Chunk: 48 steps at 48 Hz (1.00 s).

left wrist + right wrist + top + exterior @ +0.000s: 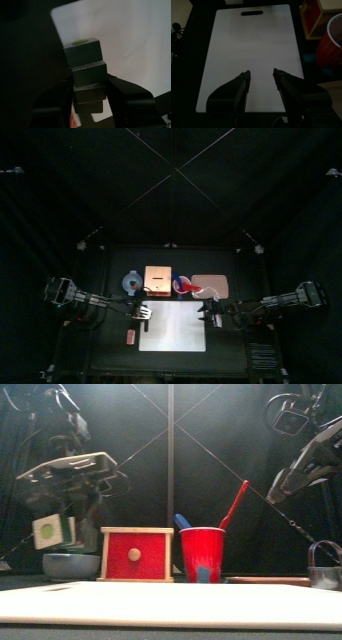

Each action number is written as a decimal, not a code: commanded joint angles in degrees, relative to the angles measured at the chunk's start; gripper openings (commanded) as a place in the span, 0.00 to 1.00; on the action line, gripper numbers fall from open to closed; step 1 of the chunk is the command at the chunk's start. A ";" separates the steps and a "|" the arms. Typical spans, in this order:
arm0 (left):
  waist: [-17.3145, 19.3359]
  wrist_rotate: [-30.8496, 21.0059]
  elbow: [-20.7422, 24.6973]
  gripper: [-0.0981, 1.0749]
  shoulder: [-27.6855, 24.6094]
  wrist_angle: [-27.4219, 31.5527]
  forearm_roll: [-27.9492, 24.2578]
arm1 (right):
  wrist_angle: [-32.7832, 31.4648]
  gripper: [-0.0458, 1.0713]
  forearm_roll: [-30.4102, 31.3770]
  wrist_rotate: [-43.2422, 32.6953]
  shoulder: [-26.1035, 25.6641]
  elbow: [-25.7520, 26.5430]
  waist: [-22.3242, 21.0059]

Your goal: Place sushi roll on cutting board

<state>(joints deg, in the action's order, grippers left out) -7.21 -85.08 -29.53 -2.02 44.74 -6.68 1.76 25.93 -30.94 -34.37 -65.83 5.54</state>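
My left gripper (89, 93) is shut on the sushi roll (84, 56), a dark roll with a green centre. In the front view the roll (50, 531) hangs under the left gripper (70, 496), above the table at the left. The white cutting board (174, 328) lies at the table's front middle, and it also shows in the front view (160, 604) and in the left wrist view (127, 40). In the top view the left gripper (140, 312) is at the board's left far corner. My right gripper (261, 76) is open and empty above the board (251, 45), at its right far corner (207, 313).
Behind the board stand a grey bowl (70, 565), a red box (138, 554), a red cup (202, 554) with a red spoon, and a wooden plate (214, 285). A small pink object (130, 336) lies left of the board. A grey object (325, 566) stands at the right.
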 commanded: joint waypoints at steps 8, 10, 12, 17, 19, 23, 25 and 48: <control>0.09 0.35 14.15 0.65 -10.55 -1.14 3.43 | 0.35 0.75 0.35 -0.09 -0.44 0.53 0.44; 0.09 0.26 15.64 0.65 -12.13 -1.14 3.96 | 0.35 0.75 0.35 0.00 -0.44 0.53 0.62; 0.00 0.26 17.31 0.65 -13.54 -1.23 4.22 | 0.35 0.75 0.35 0.00 -0.53 0.53 0.79; -0.53 -0.18 21.53 0.66 -16.44 -1.23 4.31 | 0.35 0.75 0.62 0.09 -0.62 0.44 1.05; -0.70 -0.26 23.47 0.66 -17.75 -0.97 4.31 | 0.35 0.75 0.79 0.09 -0.62 0.44 1.14; -0.70 -0.09 26.19 0.66 -19.60 -0.88 4.92 | 0.35 0.75 1.14 0.09 -0.62 0.35 1.41; -0.62 0.00 27.25 0.66 -20.39 -0.70 5.45 | 0.35 0.75 1.41 0.09 -0.70 0.35 1.49; -0.79 -0.09 27.51 0.93 -21.71 1.32 10.81 | 0.97 0.75 3.43 0.09 -0.70 0.88 2.37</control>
<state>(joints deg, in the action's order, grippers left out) -7.91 -85.08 -3.43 -25.05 45.62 3.87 1.93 29.27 -30.94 -34.72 -66.01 7.82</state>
